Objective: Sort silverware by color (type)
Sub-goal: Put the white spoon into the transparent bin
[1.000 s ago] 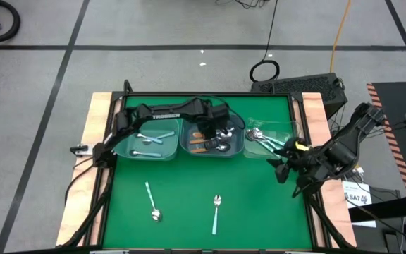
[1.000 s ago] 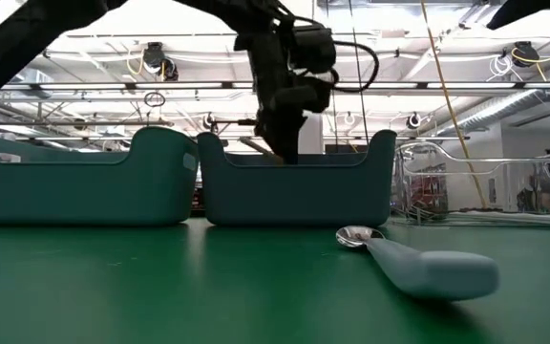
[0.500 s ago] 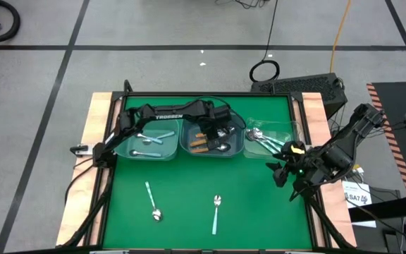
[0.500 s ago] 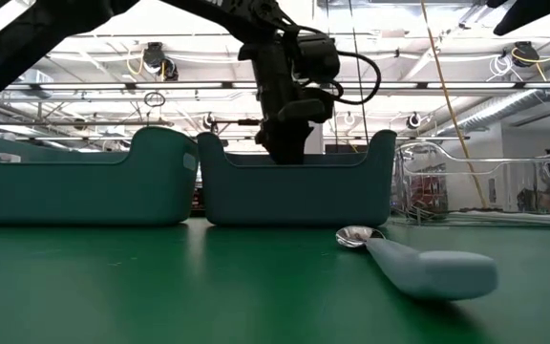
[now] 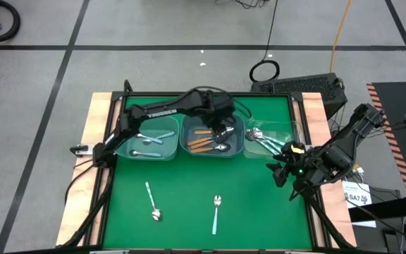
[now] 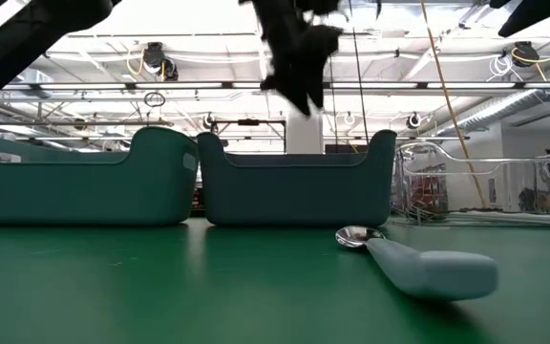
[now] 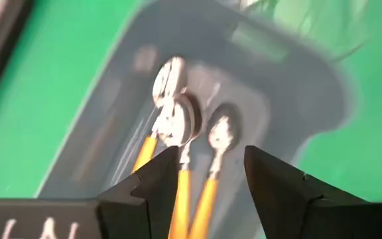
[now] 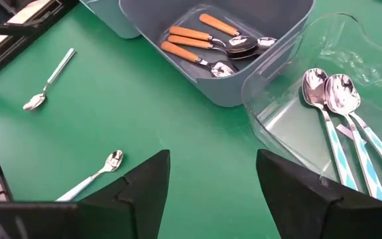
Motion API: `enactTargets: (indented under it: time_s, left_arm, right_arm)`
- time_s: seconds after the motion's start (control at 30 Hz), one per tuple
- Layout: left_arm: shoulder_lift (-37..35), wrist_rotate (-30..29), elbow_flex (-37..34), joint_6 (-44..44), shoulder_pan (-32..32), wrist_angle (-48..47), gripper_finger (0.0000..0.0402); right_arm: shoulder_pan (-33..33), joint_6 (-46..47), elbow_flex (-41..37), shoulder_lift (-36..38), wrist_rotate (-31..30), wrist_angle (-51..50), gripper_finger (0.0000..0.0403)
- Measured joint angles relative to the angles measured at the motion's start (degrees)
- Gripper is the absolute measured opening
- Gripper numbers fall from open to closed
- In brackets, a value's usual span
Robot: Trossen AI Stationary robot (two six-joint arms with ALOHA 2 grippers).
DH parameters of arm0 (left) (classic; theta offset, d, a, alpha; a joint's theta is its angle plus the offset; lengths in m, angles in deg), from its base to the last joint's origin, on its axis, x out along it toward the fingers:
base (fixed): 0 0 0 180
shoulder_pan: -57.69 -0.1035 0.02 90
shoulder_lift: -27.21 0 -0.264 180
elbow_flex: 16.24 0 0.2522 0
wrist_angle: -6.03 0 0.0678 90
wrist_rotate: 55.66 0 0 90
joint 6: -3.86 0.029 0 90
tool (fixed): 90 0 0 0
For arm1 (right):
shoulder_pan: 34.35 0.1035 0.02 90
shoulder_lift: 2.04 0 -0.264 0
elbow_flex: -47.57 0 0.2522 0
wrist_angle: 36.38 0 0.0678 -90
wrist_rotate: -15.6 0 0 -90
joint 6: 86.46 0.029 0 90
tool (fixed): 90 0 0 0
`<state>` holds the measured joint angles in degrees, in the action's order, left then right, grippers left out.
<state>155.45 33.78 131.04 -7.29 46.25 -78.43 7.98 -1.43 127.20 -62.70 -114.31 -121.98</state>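
the orange-handled spoons (image 5: 204,143) lie in the middle bin (image 5: 186,146) of a row of three along the far edge of the green tabletop (image 5: 189,183), directly beneath the left claw (image 5: 222,128). in the left wrist view those spoons (image 7: 178,133) show in the gap between the claw's two spread fingers (image 7: 152,189), which hold nothing and touch nothing. the left arm reaches from the tabletop's left edge across the left bin (image 5: 127,149) to hang above the middle one; in the low view the claw (image 6: 299,57) is well clear of that bin's rim (image 6: 294,182).

the left bin holds light blue-handled spoons (image 5: 154,138). the clear bin (image 5: 287,128) toward the far right corner holds teal-handled spoons (image 5: 263,141), seen close in the right wrist view (image 8: 337,113).

two spoons lie loose on the tabletop toward the near edge: one left of centre (image 5: 151,201) and one about centre (image 5: 216,212), both with pale handles, bowls toward different ends. the low view shows one of them (image 6: 418,263) lying flat.

the right claw (image 5: 279,168) waits near the tabletop's right edge, just in front of the clear bin, its fingers (image 8: 144,186) spread wide and empty above bare green surface, the arm bent back off the right side.
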Motion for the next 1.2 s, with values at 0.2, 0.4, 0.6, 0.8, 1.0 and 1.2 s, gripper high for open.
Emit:
enactTargets:
  time_s: [0.2, 0.4, 0.6, 0.8, 1.0, 1.2]
  left_arm:
    - [-2.61, 0.29, 0.58, -9.93, 2.78, -3.63, 0.0177]
    - [-3.55, -1.41, 0.63, -10.37, 9.72, -3.45, 0.0177]
    - [-3.47, -9.52, -1.67, -13.63, 19.64, -3.18, 0.0177]
    - [-3.52, -9.92, -7.09, -13.82, 28.17, 0.59, 0.0177]
    - [-3.99, -12.02, -13.26, -15.18, 32.27, 0.82, 0.0177]
    - [-10.38, -7.95, -26.62, -16.59, 33.21, 10.18, 0.016]
  right_arm:
    - [0.02, -2.03, 0.0, 0.14, 5.41, -0.5, 0.0219]
    - [1.22, -4.57, -0.02, 0.22, 8.71, 0.19, 0.0219]
    - [3.8, -6.68, -0.02, 0.24, 8.71, 1.34, 0.0219]
    - [6.55, -7.71, -0.02, 0.24, 8.84, 1.93, 0.0219]
    - [8.65, -7.97, -0.02, 0.24, 6.86, 3.73, 0.0219]
    - [8.82, -7.93, -0.02, 0.22, 4.63, 6.18, 0.0219]
